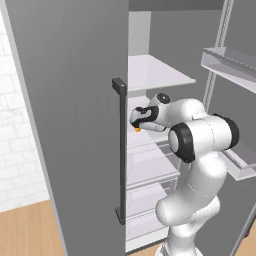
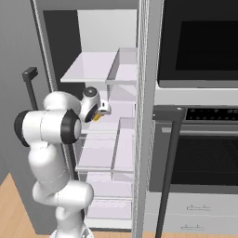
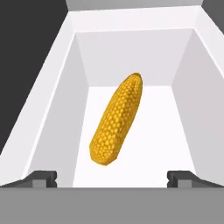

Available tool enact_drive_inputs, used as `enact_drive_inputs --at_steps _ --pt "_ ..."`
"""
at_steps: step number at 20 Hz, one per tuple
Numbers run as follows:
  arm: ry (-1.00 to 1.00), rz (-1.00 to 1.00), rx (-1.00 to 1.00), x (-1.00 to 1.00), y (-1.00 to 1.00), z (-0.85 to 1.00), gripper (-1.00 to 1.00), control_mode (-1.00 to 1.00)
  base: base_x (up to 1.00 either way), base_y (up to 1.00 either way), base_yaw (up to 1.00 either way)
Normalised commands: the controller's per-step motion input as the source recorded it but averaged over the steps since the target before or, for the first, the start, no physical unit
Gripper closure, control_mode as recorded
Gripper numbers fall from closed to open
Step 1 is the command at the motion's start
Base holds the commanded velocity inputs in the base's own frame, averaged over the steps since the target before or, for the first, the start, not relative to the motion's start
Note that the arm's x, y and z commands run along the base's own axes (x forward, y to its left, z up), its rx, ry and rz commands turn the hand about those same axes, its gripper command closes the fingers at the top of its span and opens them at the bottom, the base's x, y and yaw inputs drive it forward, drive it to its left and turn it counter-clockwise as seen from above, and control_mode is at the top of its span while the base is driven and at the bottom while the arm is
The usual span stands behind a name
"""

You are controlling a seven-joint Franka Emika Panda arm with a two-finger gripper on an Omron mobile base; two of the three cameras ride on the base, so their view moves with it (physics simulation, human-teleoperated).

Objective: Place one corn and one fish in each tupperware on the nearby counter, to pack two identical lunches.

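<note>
**Corn ahead in the fridge bin, my fingers spread**

I am reaching into the open fridge (image 1: 75, 100), and my gripper (image 3: 112, 178) points down into a white bin (image 3: 52, 113) on one of its shelves. My two fingertips (image 3: 41, 178) stand wide apart at 7 and 5 o'clock in the hand view, with nothing between them.

One corn (image 3: 117, 120) lies on the bin floor, dead centre ahead of me, its long axis running from 7 towards 1 o'clock. The blunt end is nearer to me, the tapered end farther. It seems to sit clear of the bin walls. From the base views a spot of yellow (image 1: 137, 129) shows just under my hand.

I judge the cob light, stiff and knobbly, so it should grip well but may roll. I would take it across the thick middle, with my fingers turned square to its axis.
</note>
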Motion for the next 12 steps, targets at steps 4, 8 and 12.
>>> enact_drive_inputs --at_steps 4,8,12 --pt "0.00 0.00 0.00 0.56 0.00 -0.44 -1.00 -1.00 0.00 0.00 0.00" --pt "0.00 0.00 0.00 0.44 -0.04 -0.50 -1.00 -1.00 0.00 0.00 0.00" --pt "0.00 0.00 0.00 0.28 -0.09 -0.58 -1.00 -1.00 0.00 0.00 0.00"
